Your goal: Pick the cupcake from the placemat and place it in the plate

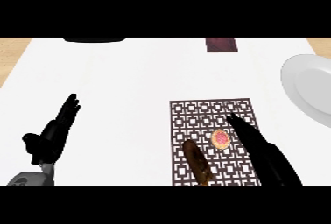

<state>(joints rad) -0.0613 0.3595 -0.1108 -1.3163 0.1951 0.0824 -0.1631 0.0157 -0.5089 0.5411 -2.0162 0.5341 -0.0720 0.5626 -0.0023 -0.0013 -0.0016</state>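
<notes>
The cupcake (221,139) sits on the placemat (194,114), nothing lifted yet. The right hand (255,140) lies just beside it, fingers straight and spread from the thumb (197,162), which comes in on the other side; not closed on anything. The plate (309,85) waits empty, well apart at the bench's (129,78) right edge. The left hand (55,131) rests open at lower left. Grasp, carry and placement all remain.
</notes>
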